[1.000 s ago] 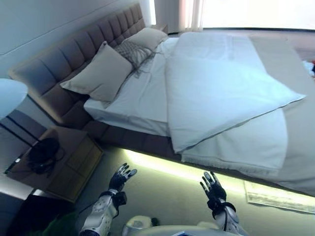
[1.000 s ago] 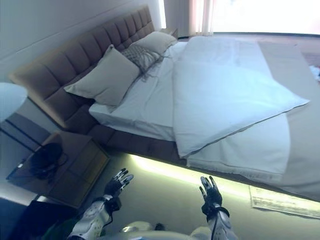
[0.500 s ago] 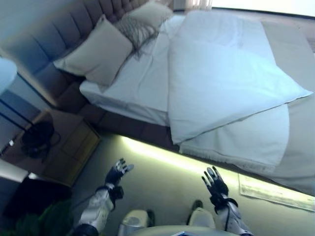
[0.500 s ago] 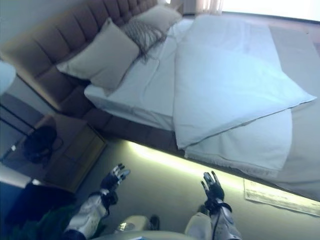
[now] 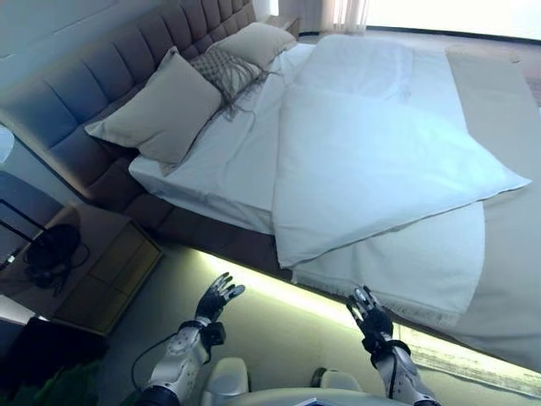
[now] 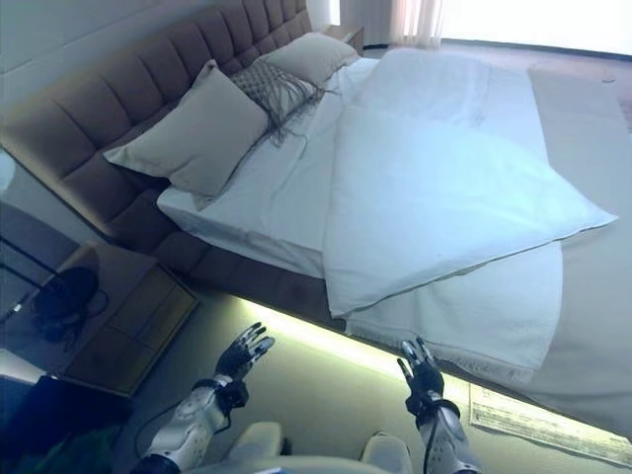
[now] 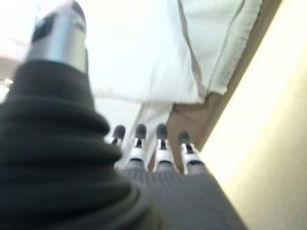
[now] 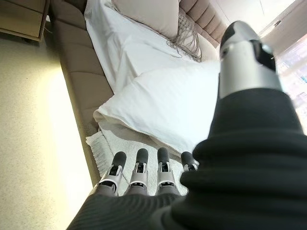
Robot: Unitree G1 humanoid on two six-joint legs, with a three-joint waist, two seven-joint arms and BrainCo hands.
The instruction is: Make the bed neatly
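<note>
Bed runs from the upper left to the right edge of the frame, its padded headboard at upper left. A white duvet lies folded back across the middle, one corner pointing to the right edge, with a fringed blanket under it at the near side. Three pillows lean on the headboard. A nightstand sits at lower left; a light strip glows under the bed onto the floor.

The bed's far right side is cut off. What sits on the nightstand is too dark to make out.

Left hand and right hand hover at the bottom, fingers spread, holding nothing. The right hand has come nearer the blanket's edge than a second ago.
</note>
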